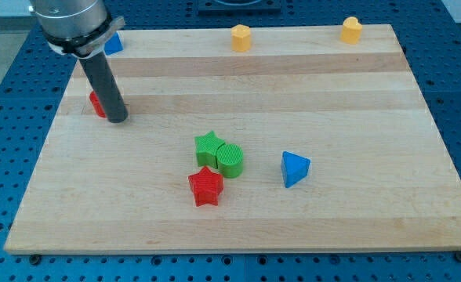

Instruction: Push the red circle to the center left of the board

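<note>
The red circle [96, 104] lies near the board's left edge, a little above mid-height, and is mostly hidden behind my rod. My tip [117, 119] rests on the board, touching the red circle's right side. Only a sliver of the red block shows to the left of the rod.
A green star [208, 146] and a green circle [230, 160] touch near the board's middle, with a red star [206, 186] just below them. A blue triangle [295, 168] lies to their right. A blue block [114, 44], a yellow block [241, 37] and another yellow block [351, 30] sit along the top edge.
</note>
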Robot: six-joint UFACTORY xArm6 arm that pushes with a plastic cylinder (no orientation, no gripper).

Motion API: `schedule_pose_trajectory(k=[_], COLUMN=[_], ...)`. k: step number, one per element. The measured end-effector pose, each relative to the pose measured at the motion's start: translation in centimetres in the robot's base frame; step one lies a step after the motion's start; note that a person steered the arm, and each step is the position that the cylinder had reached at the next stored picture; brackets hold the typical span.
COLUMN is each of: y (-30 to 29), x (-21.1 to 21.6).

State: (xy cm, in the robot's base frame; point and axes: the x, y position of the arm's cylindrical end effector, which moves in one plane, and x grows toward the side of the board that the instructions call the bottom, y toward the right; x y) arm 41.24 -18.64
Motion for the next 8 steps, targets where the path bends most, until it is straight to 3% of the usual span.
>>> schedule_pose_trajectory(k=[2, 8], y=[1.2, 1.2], x=[-2.8, -2.7])
